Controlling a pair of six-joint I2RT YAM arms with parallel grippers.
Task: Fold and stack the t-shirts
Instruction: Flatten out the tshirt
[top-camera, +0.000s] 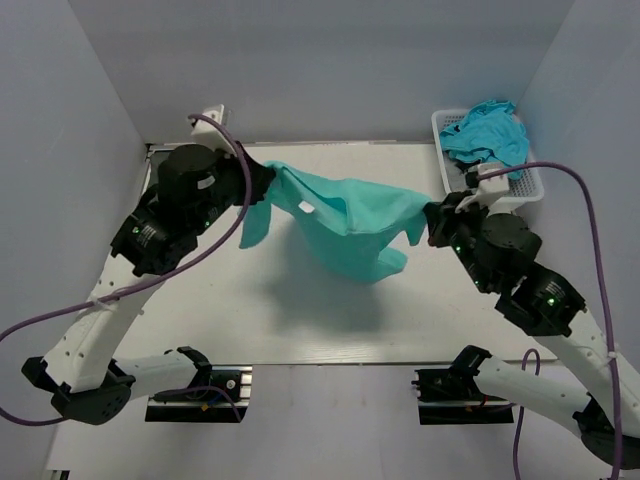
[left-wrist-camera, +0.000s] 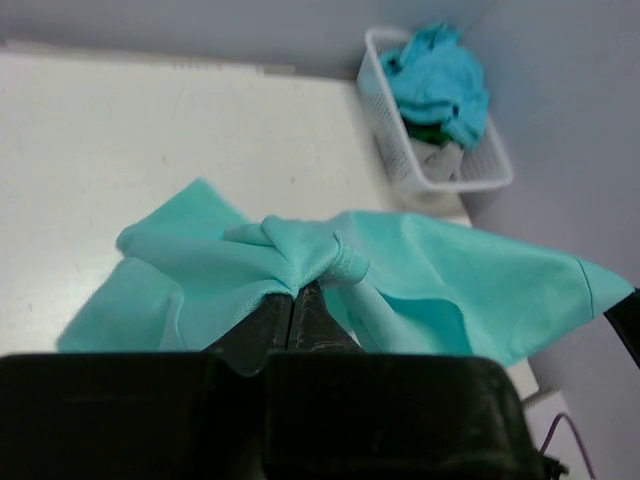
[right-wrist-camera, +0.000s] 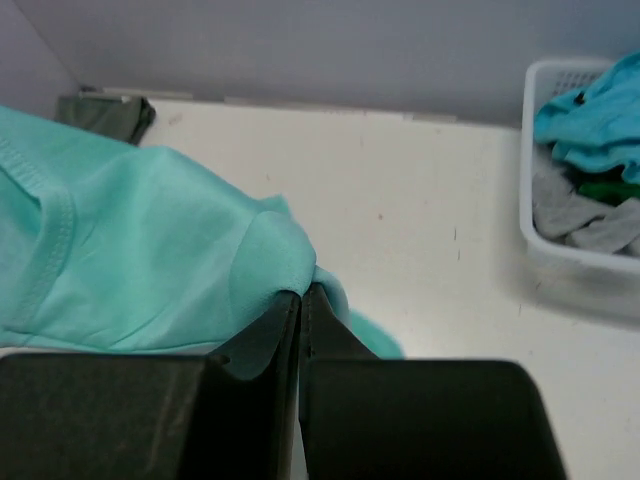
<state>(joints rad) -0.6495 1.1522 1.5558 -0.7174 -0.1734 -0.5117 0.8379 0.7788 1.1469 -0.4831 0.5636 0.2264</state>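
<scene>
A plain teal-green t-shirt (top-camera: 345, 225) hangs in the air between my two grippers, above the table's middle. My left gripper (top-camera: 268, 178) is shut on its left end; the left wrist view shows the cloth (left-wrist-camera: 300, 255) bunched at the closed jaws. My right gripper (top-camera: 430, 218) is shut on its right end; the right wrist view shows the cloth (right-wrist-camera: 150, 260) pinched at the closed jaws. A dark grey-green shirt (right-wrist-camera: 105, 115) lies at the table's far left corner. Turquoise-blue shirts (top-camera: 487, 135) and a grey one (right-wrist-camera: 580, 215) lie in the basket.
A white plastic lattice basket (top-camera: 525, 185) stands at the table's back right corner, close behind my right gripper; it also shows in the left wrist view (left-wrist-camera: 440, 180). Grey walls enclose the table (top-camera: 220, 310) on three sides.
</scene>
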